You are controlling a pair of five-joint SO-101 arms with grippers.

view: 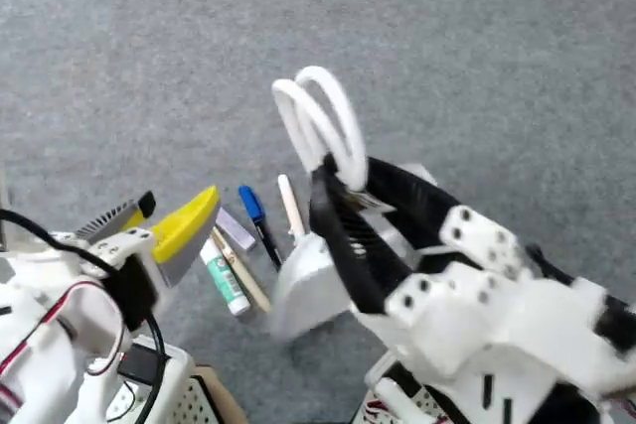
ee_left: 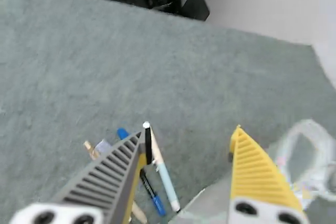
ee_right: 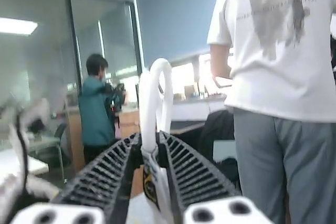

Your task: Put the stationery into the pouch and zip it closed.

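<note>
High view: the grey, felt-like tabletop (view: 497,67) carries everything, and the largest thing on it is the pale pouch (view: 303,290). It hangs tilted with its body low near the front of the tabletop and its two white carry loops (view: 323,121) standing up above it. The right hand (view: 333,181) is clamped tight on the base of those loops, and in the right wrist view the black jaws of this hand (ee_right: 152,150) pinch the strap between them. I cannot tell whether the pouch's zip is open. The left hand (view: 164,211) hovers just beside the stationery with its grey and yellow jaws spread wide and nothing between them, as the left wrist view (ee_left: 189,132) also shows. The stationery lies outside the pouch in a tight cluster between the two hands: a green-and-white glue stick (view: 226,280), a wooden pencil (view: 243,275) touching it, a blue pen (view: 258,220), a white pen (view: 290,208) and a small pale eraser (view: 236,228). Because the items lie so close together, a wide grab could catch two at once or knock a pen rolling. The pouch body sits next to the white pen, so a swing of it could scatter the cluster. A thin strap may also slip in the grip.
</note>
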